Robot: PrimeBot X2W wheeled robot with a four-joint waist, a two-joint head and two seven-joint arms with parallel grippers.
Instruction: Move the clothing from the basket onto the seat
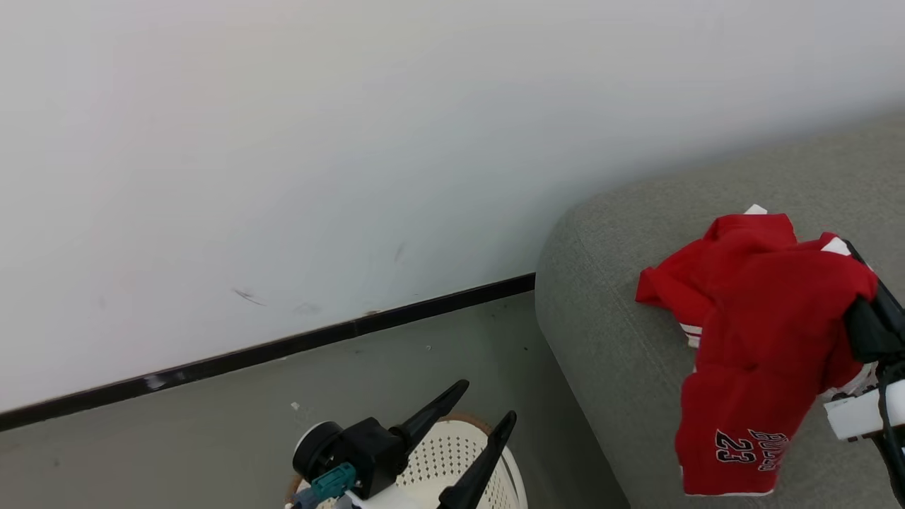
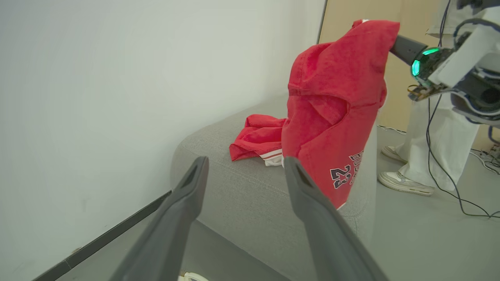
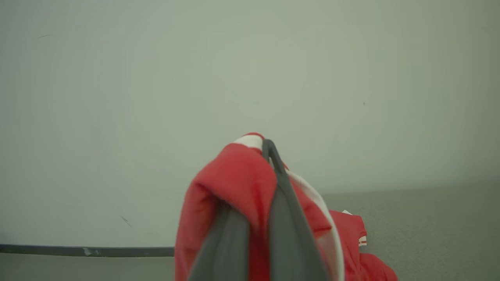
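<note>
1. Right gripper point(image 3: 268, 160) clamped on red "23" shorts point(image 1: 763, 353), hanging long-axis down, seat point(image 1: 615, 318) directly beneath; likely just release.
2. Other red garment point(image 2: 256, 138) lies on seat, beside the shorts.
3. Left gripper point(image 1: 486, 401) jaws apart, empty, above basket point(image 1: 442, 459) off seat's left end.
4. Seat soft grey fabric; white wall point(image 1: 283, 141) behind.

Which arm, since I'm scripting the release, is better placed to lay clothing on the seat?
Right: its jaws are shut on the red garment hanging over the seat; the left jaws stand open by the basket.
</note>
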